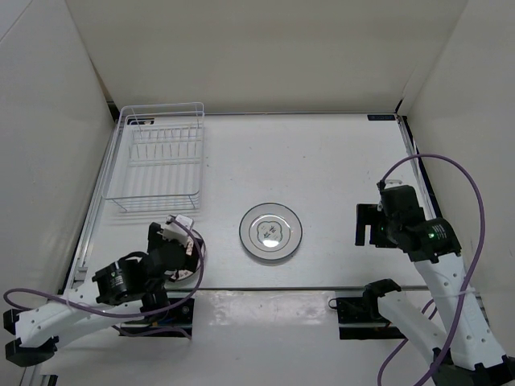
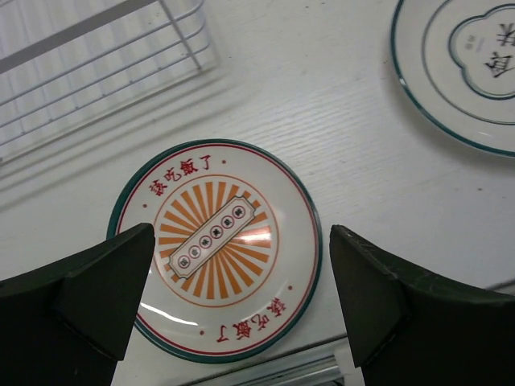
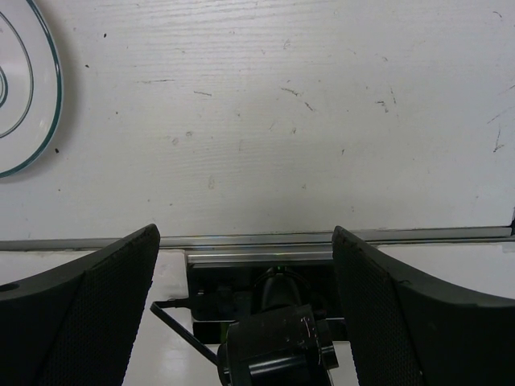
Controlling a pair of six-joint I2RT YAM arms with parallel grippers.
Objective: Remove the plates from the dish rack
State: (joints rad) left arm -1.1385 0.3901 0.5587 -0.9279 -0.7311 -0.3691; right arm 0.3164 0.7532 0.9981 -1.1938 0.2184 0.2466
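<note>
The orange-brown patterned plate (image 2: 216, 249) lies flat on the table near its front edge, beside the white wire dish rack (image 2: 96, 72). My left gripper (image 2: 241, 241) hangs open above this plate, one finger on each side, holding nothing. In the top view the left gripper (image 1: 181, 241) hides most of that plate. The white plate with the grey ring (image 1: 272, 232) lies flat at the table's middle; it also shows in the left wrist view (image 2: 467, 64) and the right wrist view (image 3: 24, 88). The rack (image 1: 157, 157) stands at the back left with no plates in it. My right gripper (image 1: 366, 225) is open and empty.
White walls enclose the table on the left, back and right. A metal strip (image 1: 282, 288) runs along the table's front edge, with the arm bases just below it. The right arm's purple cable (image 1: 475, 209) loops above the right side.
</note>
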